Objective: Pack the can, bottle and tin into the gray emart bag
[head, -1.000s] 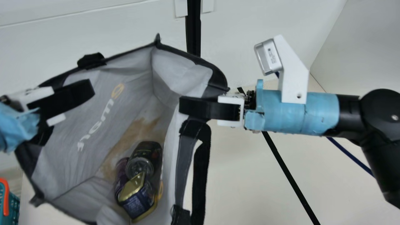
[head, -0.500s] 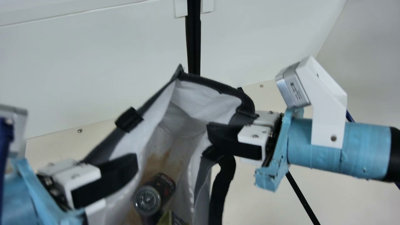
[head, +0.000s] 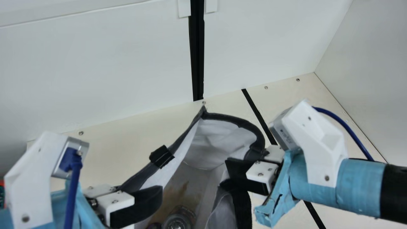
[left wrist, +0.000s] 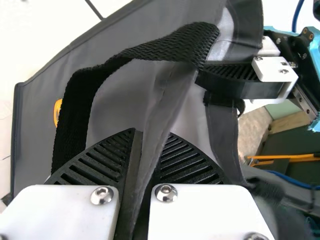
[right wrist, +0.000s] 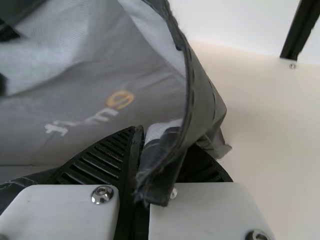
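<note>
Left gripper (left wrist: 152, 134) and right gripper (right wrist: 162, 137) each pinch edge cloth of the gray emart bag (head: 233, 118), between my arms. Round-ended item (head: 178, 221) inside, perhaps the bottle. I'd move both sides evenly, mouth up.

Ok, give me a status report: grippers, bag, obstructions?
Left gripper, right gripper clamped on gray bag. Dark round-ended item inside. Black strap beside right gripper, might snag.

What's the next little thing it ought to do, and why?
I'd guess easing the gray bag gently down, both hands kept closed, then letting go. The left hand and right hand each pinch its cloth, on opposite sides of the opening, and a round-ended container lies inside, so a steady, even lowering should keep it from tipping.
</note>
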Robot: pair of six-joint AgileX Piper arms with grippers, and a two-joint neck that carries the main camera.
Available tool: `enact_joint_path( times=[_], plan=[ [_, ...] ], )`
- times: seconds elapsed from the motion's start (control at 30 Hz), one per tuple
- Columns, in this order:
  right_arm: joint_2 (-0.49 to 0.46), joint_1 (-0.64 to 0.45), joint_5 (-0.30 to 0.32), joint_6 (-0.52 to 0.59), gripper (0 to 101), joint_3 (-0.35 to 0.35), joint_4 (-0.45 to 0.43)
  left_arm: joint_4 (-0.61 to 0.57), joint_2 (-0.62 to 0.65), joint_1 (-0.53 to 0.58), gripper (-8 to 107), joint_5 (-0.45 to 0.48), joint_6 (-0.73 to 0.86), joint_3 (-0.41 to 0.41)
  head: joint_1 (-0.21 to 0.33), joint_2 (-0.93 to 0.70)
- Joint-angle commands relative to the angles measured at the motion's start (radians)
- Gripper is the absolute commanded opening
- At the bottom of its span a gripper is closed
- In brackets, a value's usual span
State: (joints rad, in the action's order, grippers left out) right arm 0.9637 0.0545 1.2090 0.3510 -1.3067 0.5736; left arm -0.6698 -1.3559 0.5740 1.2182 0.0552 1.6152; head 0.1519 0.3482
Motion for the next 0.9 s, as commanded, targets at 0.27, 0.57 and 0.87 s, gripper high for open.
enact_joint_path(
  times=[0.27,0.57,0.87],
  plan=[
    [0.058,-0.085,0.011,0.139,0,0.042,0.082,-0.020,-0.072,-0.156,10,0.002,0.210,0.001,0.023,0.001],
    [0.111,-0.136,0.011,0.229,0,0.053,0.132,-0.038,-0.131,-0.221,10,-0.008,0.288,0.040,0.023,0.001],
    [0.128,-0.149,0.011,0.245,0,0.049,0.141,-0.052,-0.149,-0.221,10,-0.048,0.320,0.032,0.023,0.001]
  ],
)
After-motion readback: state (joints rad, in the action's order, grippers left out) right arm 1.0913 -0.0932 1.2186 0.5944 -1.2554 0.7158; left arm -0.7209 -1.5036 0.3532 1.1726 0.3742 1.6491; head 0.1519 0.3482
